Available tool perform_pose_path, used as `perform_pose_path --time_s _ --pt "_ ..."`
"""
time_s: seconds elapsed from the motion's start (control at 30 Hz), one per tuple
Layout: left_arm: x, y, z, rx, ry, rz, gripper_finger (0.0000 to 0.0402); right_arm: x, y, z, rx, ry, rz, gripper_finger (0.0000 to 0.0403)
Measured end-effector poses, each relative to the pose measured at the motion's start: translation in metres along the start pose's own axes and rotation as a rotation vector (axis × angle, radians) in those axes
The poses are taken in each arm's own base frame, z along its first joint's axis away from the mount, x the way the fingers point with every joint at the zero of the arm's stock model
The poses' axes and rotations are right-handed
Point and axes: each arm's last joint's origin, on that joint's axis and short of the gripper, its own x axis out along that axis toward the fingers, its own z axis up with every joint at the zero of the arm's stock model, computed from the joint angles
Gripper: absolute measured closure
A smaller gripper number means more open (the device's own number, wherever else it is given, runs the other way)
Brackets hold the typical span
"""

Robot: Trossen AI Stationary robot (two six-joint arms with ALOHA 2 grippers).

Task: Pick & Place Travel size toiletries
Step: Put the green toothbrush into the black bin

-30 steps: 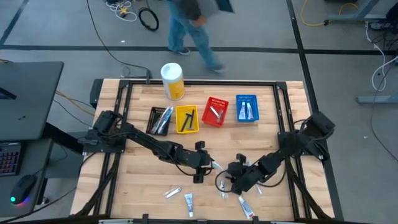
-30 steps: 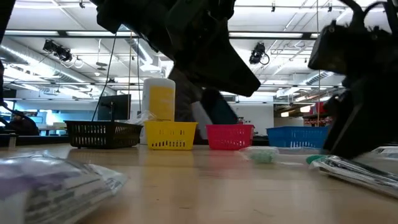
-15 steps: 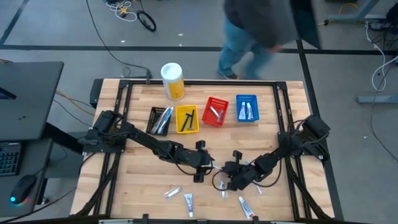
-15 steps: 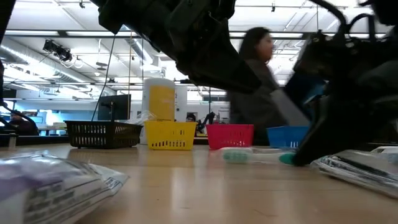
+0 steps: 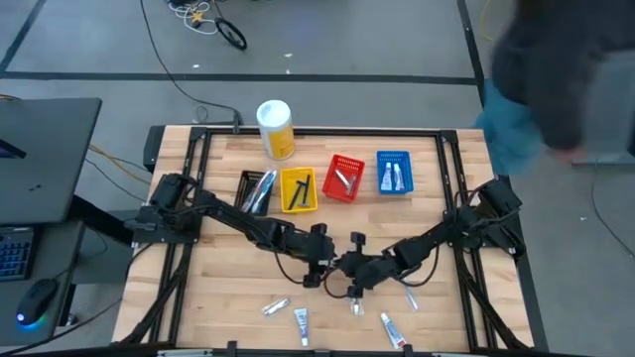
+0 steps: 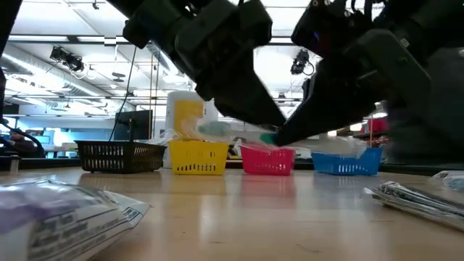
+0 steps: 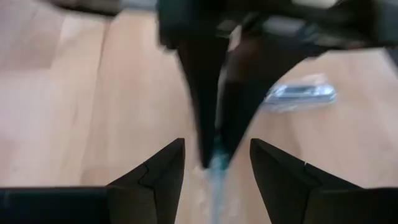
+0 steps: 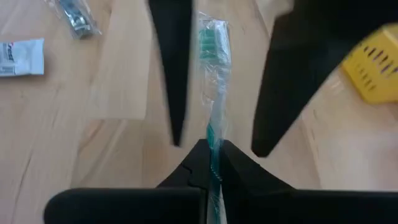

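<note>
right claw (image 8: 211, 163) now leftward, clenched on wrapped toothbrush (image 8: 213, 74), between parted left claw (image 7: 214, 165) fingers

Left jaws apart around toothbrush (image 7: 217, 171) pinched by right gripper (image 7: 214, 158)

Robotics lab w/ ceiling cams (image 6: 67, 56), floor cables (image 5: 234, 32) (monitors (image 6: 136, 123) behind).

A person (image 5: 556, 89) beside the table is blurred and cut off by the edge.
</note>
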Motion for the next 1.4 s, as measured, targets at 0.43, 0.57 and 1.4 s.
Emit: perform_pose_path --time_s 0.43,0.57,1.4 --pt "-0.001 0.005 -0.011 -0.004 0.106 0.110 0.0286 0.003 -0.008 0.001 0.027 0.022 -0.027 0.0384" --pt "-0.001 0.005 -0.011 0.017 0.104 0.108 0.0321 0.004 -0.008 0.001 0.028 0.023 -0.030 0.0372" --pt "-0.027 0.008 -0.003 -0.142 0.287 0.394 0.0378 -0.060 -0.045 0.017 0.035 0.171 -0.100 0.0294"
